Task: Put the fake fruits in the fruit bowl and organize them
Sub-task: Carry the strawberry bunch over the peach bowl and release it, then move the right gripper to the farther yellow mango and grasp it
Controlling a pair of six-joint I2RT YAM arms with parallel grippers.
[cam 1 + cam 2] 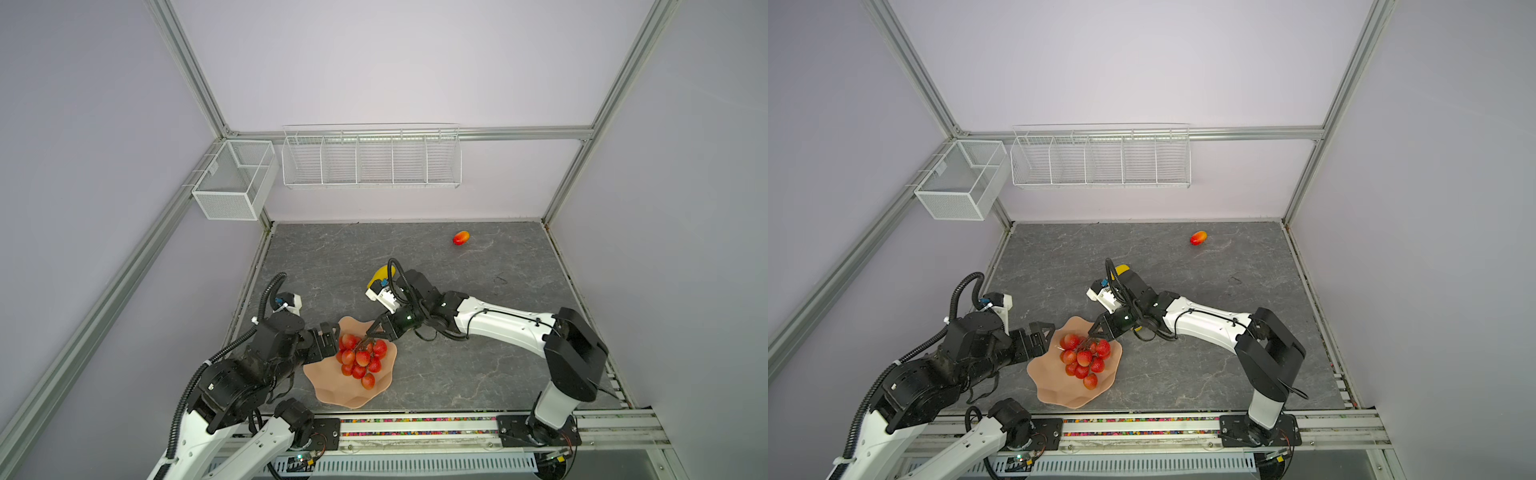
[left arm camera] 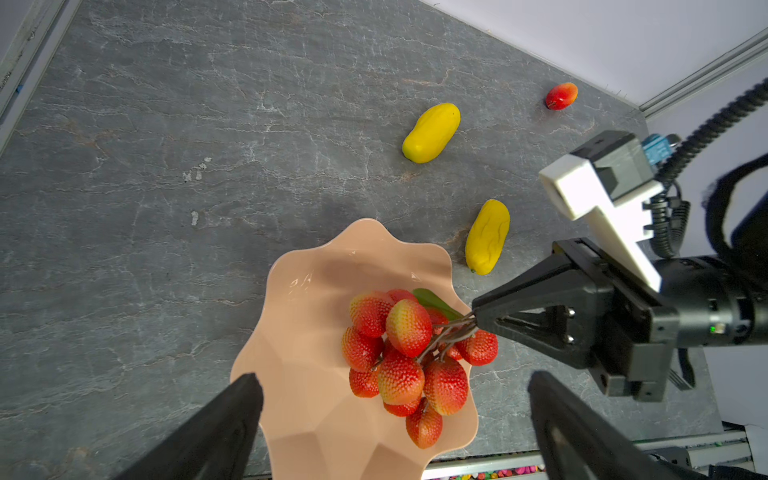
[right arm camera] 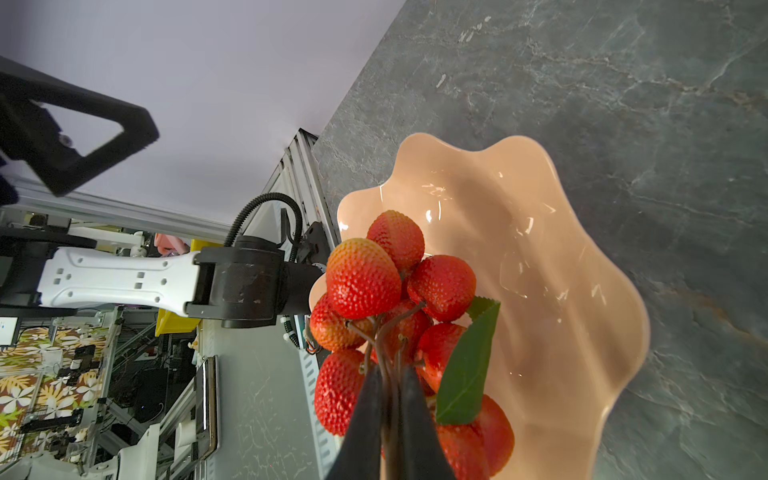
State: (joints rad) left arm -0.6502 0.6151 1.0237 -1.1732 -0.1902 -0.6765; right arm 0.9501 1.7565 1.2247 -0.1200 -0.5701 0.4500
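1. Setting. A grey, veined stone-look tabletop [image 1: 332, 257] is enclosed by pale lilac walls [image 1: 395, 62]. A white wire rack [image 1: 371, 160] and a mesh basket [image 1: 232, 183] hang at the back, well apart from both sets of jaws.
2. Fruit bowl [image 1: 332, 386] [image 2: 316, 291] [image 3: 540, 249]. It is wide, shallow and glossy peach-beige, with a wavy scalloped rim. It stands on the tabletop below the tips of the right jaws. In the left wrist view it lies ahead of the left jaws, framed between them.
3. Berry bunch [image 1: 360, 359] [image 2: 405, 357] [image 3: 386, 282]. About ten pebbled red berries, some shading to orange-yellow, sit on a thin, branching brown stem [image 3: 388, 332] with one green leaf [image 3: 469, 365]. The bunch hangs from the right jaws' tips over the bowl's interior. Whether the lowest berries rest on the bowl cannot be told.
4. Right gripper [image 1: 368, 336] [image 2: 476, 320] [image 3: 390, 382]. The jaws are drawn almost together and pinch the stem between their tips. The leaf lies just beside one finger.
5. Left gripper [image 1: 336, 341] [image 2: 392, 376]. The jaws are spread wide and hold nothing. Their tips stand well above the height of the bowl's rim, clear of it.
6. Other fruits.
   - The nearer yellow fruit [image 2: 487, 237] is glossy and oblong. It lies on the tabletop just beside the bowl's rim, near the right jaws but apart from them.
   - The farther yellow fruit [image 2: 432, 133] [image 1: 384, 272] lies beyond it.
   - A small red-orange fruit [image 1: 461, 237] [image 2: 561, 95] lies well apart from both sets of jaws.
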